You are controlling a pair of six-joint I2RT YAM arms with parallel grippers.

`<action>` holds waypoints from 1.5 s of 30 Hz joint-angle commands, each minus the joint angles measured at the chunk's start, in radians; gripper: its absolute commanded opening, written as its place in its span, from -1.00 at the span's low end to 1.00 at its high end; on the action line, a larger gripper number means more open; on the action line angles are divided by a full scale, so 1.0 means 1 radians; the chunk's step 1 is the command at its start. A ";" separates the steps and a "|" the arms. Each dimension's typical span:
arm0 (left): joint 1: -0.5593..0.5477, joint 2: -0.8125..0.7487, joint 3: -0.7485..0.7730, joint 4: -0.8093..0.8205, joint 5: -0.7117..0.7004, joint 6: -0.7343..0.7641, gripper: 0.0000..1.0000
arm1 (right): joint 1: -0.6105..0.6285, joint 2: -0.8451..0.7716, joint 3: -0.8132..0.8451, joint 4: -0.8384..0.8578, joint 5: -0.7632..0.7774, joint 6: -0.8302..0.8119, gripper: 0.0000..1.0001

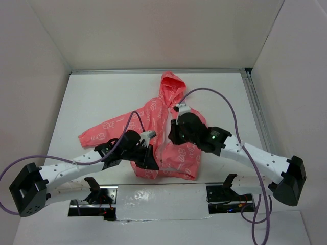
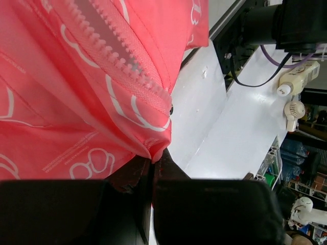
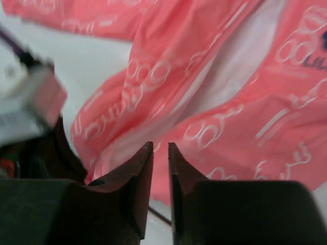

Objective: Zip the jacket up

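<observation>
The jacket (image 1: 156,115), thin, coral-pink and printed with white outlines, is spread on the white table (image 1: 97,97) at the centre of the overhead frame, its hood toward the top. Its bottom hem, below the plastic-toothed zipper (image 2: 117,56), is pinched between the pressed-together fingers of the left gripper (image 2: 153,166). The right gripper (image 3: 160,153) is seen over the open front, its dark tapered fingers slightly parted around nothing.

- Overhead's bright and even, only soft shadows.
- My right wrist view's blurry, worst at left.
- Left wrist: jacket (image 2: 76,102) sharp, bottom edge dark.
</observation>
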 commanded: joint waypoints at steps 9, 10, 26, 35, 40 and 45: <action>0.062 0.016 0.188 0.079 -0.025 0.103 -1.00 | 0.202 -0.252 -0.204 0.169 -0.076 0.067 0.08; 0.064 0.016 0.190 0.088 -0.016 0.106 -1.00 | 0.207 -0.269 -0.216 0.182 -0.090 0.064 0.09; 0.076 -0.010 0.187 0.190 -0.008 0.085 -1.00 | 0.161 -0.275 -0.267 0.259 -0.081 0.139 0.35; 0.093 -0.022 0.178 0.255 -0.013 0.053 -1.00 | 0.092 -0.317 -0.320 0.337 -0.136 0.230 0.40; 0.095 -0.007 0.182 0.260 0.004 0.057 -1.00 | 0.066 -0.315 -0.325 0.428 -0.209 0.230 0.36; 0.096 -0.010 0.176 0.259 -0.011 0.056 -1.00 | 0.065 -0.303 -0.279 0.349 -0.205 0.234 0.35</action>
